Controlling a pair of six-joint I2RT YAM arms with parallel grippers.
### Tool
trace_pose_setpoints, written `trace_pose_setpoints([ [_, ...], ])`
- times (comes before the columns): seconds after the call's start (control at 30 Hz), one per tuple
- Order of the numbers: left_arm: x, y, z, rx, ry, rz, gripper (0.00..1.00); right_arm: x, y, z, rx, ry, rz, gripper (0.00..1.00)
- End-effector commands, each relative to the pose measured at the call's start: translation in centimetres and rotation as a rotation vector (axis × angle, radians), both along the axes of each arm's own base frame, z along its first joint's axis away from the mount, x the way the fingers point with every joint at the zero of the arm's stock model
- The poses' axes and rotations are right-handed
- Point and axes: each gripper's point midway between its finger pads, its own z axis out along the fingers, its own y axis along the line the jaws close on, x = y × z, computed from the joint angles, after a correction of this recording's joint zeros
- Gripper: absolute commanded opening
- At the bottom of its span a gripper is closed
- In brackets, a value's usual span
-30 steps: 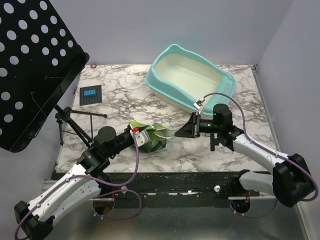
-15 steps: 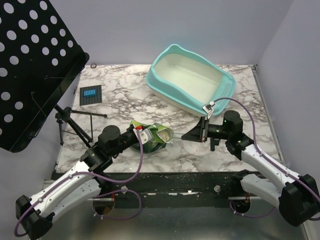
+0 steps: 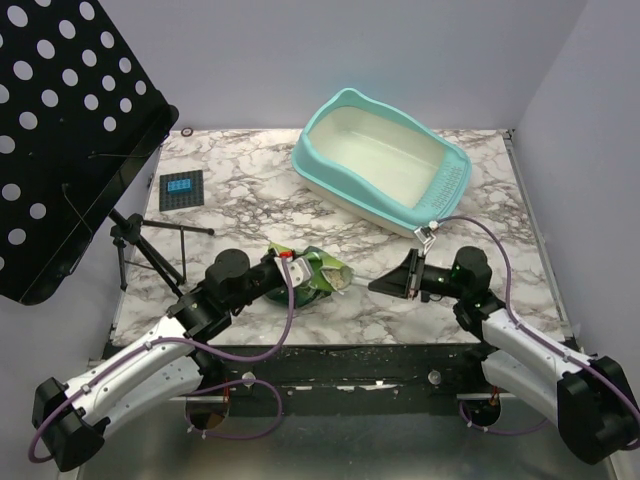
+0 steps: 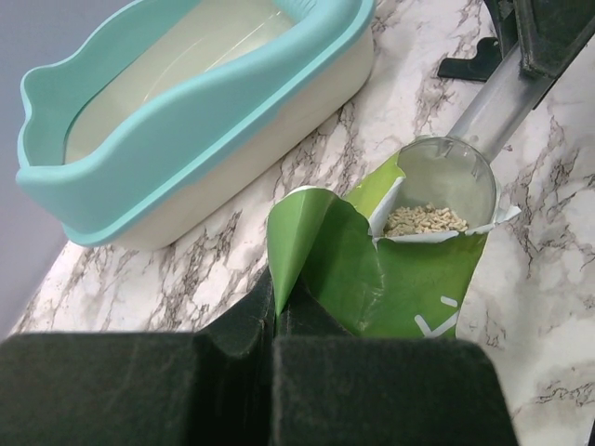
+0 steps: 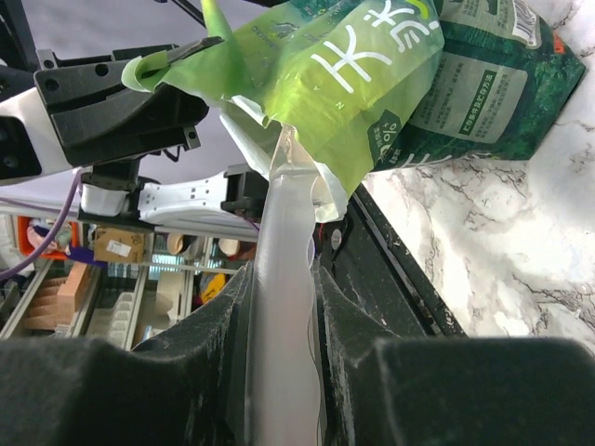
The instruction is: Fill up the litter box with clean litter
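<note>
Scooping in hand: left pincer (image 4: 274, 321) pinches the green bag (image 4: 372, 269) by its lip, right pincer (image 5: 284, 307) pinches the clear scoop (image 4: 446, 177), its bowl holding clean litter (image 4: 426, 220) at the bag mouth; next move calls for a level carry to the litter box (image 4: 186, 125), well apart.

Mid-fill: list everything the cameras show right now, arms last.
litter box: one, turquoise rim, cream inside, far right of the table, no litter seen in it
bag: one, green, near middle of the table, mouth open
scoop: one, clear, bowl at the bag's mouth
litter: one small heap, beige, in the scoop
pad: one, black with blue face, far left of the table
panel: one, black, perforated, over the left side
tripod: one, black, left edge
table: one, marbled white and grey
left arm: white and black, jaws shut on the bag's edge
right arm: white and black, jaws shut on the scoop's handle
</note>
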Motion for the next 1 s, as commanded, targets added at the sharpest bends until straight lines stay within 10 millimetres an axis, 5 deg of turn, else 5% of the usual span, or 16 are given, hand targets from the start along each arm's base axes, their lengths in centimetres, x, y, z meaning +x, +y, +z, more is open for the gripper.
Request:
trace_pose_setpoints([
  [0.0,-0.7,-0.5,-1.1,0.011,0.044,-0.027,0.00,-0.5,-0.4,0.0,0.067,-0.034,-0.015,0.00],
  [0.6,-0.7,-0.7,-2.0,0.041,0.051,-0.015,0.00,-3.7,-2.3,-5.5,0.092,0.025,-0.073,0.00],
  [0.8,-0.7,-0.9,-2.0,0.045,0.052,-0.014,0.00,-3.4,-2.2,-5.9,0.084,0.039,-0.072,0.00],
  [0.97,-0.7,-0.6,-1.8,0.042,0.041,-0.003,0.00,-3.7,-1.8,-3.5,0.173,0.020,-0.025,0.00],
])
